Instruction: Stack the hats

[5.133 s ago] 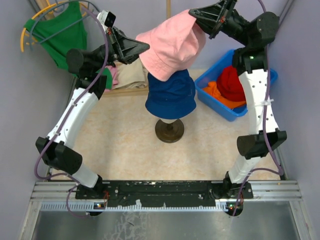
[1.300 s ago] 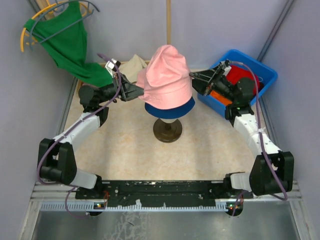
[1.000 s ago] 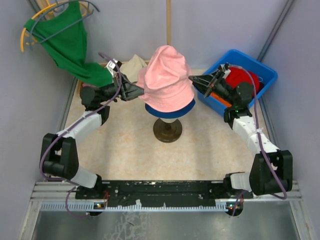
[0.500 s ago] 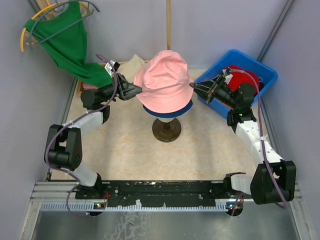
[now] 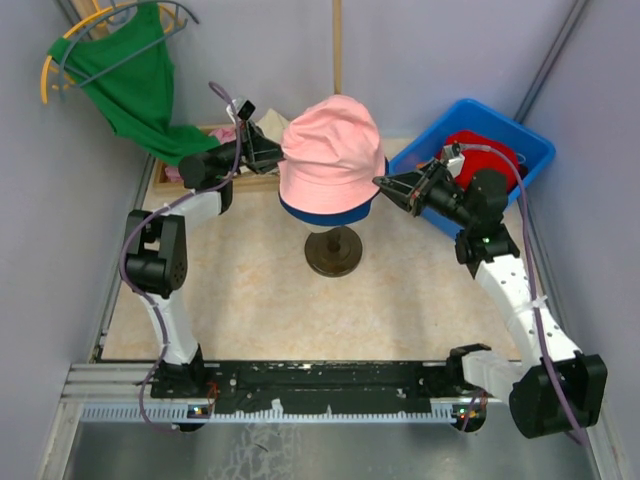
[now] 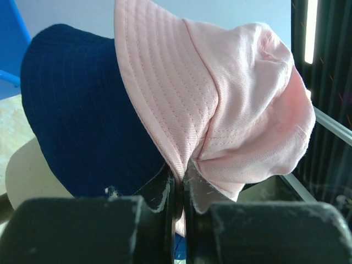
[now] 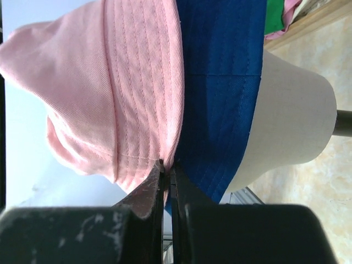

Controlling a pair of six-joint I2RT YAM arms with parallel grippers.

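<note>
Table (image 5: 230, 290): one pale surface, and one dark round stand base (image 5: 335, 252) sits on it, below and between the two grippers.
Right gripper (image 7: 168, 170): clamped tight on the brim of the pink hat, fingers pressed together with only a sliver of fabric between them.
Left gripper (image 6: 177, 176): same story on the opposite side, fingers closed on the pink brim, pinching a fold of it.
Grippers, count: two, both gripping the one pink hat, facing each other across it.
Pink hat (image 5: 332, 150): one, spanning the gap between the grippers, its crown rising above them, pulled down over the navy hat.
Navy hat (image 6: 82, 121): one, right under the pink hat and just beyond each gripper's fingertips; only its lower band and brim peek out.
Head form (image 7: 291, 115): one, beige, wearing both hats; it shows below the navy brim in the wrist views.
Hats on the form, count: two, pink over navy.
Blue bin (image 5: 520, 128): one, behind the right gripper, on the side away from the stand.
Red hat (image 5: 490, 152): one, lying in the bin, partly hidden by the right arm.
Hats in view, count: three.
Green garment (image 5: 130, 95): one, hanging well beyond the left gripper, in the far corner.
</note>
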